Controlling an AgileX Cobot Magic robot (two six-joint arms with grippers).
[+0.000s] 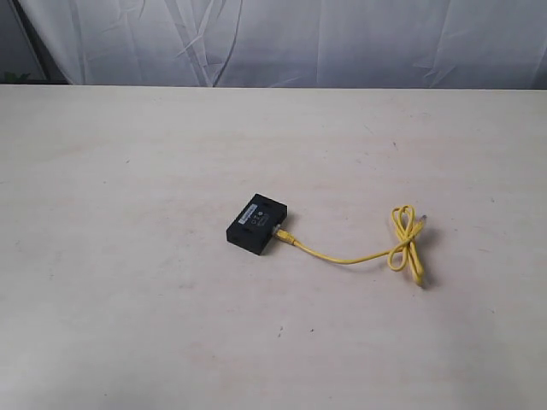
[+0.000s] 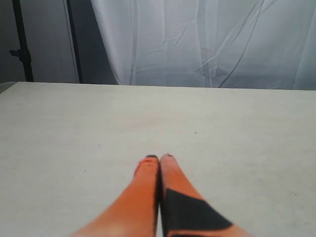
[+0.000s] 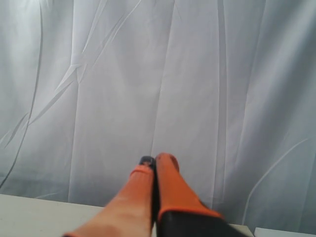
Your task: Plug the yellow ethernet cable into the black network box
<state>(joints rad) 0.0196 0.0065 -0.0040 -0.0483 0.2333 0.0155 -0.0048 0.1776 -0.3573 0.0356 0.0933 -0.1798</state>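
Nearest thing is just bare table (image 1: pixel 128 342) across the bottom of the exterior view, no arms in that shot at all. Going back, the yellow ethernet cable (image 1: pixel 350 260) sits right of centre. Its tied loop is at the right, and the free run heads left and slightly up-frame to the black network box (image 1: pixel 256 224) near the middle. One plug (image 1: pixel 282 234) sits right at the box's lower right face, and tbh it looks seated to me, though I can't tell if it's fully clicked in. Behind it all hangs the white curtain (image 1: pixel 342 43).

The left gripper (image 2: pixel 159 159) is pinched closed on nothing over bare table. The right gripper (image 3: pixel 154 160) is closed and empty too, aimed at the curtain. Neither wrist view shows the cable or box, so my guess is the right arm is nearer, since the cable trails off to that side.
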